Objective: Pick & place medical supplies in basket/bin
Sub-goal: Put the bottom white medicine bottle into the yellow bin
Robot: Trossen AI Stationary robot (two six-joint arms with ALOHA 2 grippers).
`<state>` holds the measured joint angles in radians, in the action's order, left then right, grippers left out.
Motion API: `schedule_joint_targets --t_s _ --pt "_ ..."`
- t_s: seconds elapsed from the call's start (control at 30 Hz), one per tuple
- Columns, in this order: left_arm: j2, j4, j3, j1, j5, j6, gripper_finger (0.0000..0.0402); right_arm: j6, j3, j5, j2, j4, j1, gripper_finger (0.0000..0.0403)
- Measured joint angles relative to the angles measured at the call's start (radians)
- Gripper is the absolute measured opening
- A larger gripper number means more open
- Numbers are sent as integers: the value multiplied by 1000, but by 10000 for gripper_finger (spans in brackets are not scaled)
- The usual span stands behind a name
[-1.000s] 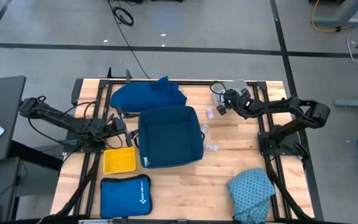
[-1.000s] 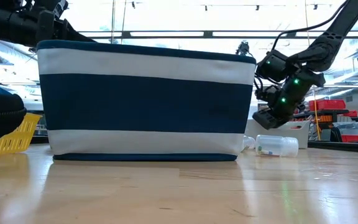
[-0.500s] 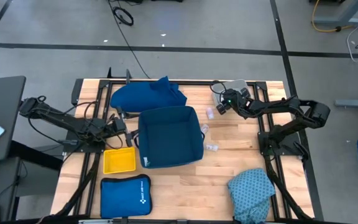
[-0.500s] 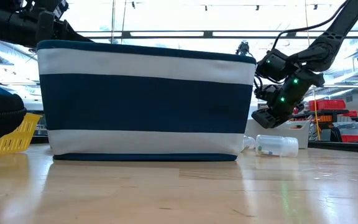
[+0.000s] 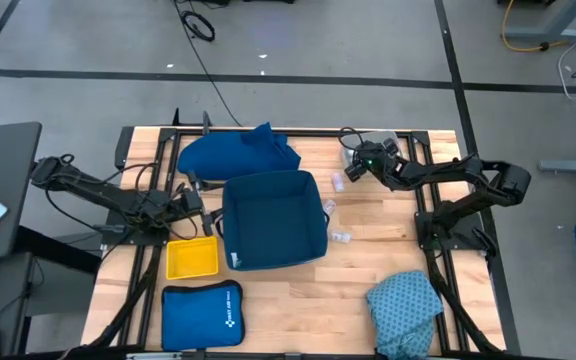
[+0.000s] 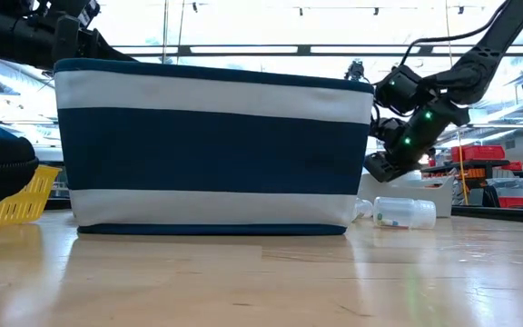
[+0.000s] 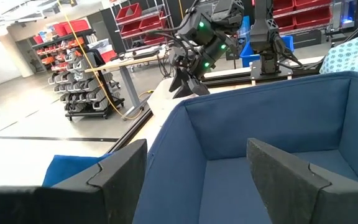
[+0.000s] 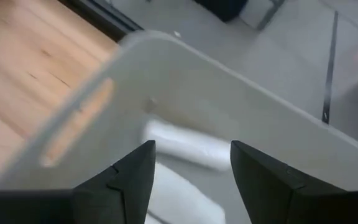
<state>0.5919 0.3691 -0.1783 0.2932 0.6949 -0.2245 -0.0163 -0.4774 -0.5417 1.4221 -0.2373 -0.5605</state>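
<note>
A dark-blue basket (image 5: 273, 218) with a white stripe (image 6: 212, 150) stands mid-table. Clear vials (image 5: 336, 181) (image 5: 340, 237) lie on the wood to its right; one lies on its side (image 6: 405, 212). The dark-blue cloth (image 5: 238, 152) lies behind the basket, the teal speckled cloth (image 5: 406, 305) at the near right. My right gripper (image 8: 191, 180) (image 5: 353, 165) is open, slanting down over a white bin (image 8: 166, 81) with a white roll (image 8: 185, 146) in it; nothing sits between its fingers. My left gripper (image 7: 197, 168) (image 5: 203, 205) waits open and level at the basket's left rim.
A yellow tray (image 5: 192, 258) and a bright-blue zip pouch (image 5: 201, 315) lie at the near left. The white bin (image 5: 373, 138) stands at the far right edge. Bare wood shows in front of the basket (image 6: 261, 272).
My right gripper has tipped slightly, its fingertips shifting a little up and toward the table's far edge. The vials, cloths and basket lie as before.
</note>
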Motion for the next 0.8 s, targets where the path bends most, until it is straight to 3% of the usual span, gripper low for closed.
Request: schedule_joint_targets --t_s 0.37,0.6,0.8 --pt "0 2 0 2 0 5 280 151 0 -9 -167 -55 186 217" --pt "0 2 0 2 -48 31 280 160 0 134 -247 -19 389 217" --pt "-1 -47 0 3 -59 57 280 103 0 147 -260 52 576 217"
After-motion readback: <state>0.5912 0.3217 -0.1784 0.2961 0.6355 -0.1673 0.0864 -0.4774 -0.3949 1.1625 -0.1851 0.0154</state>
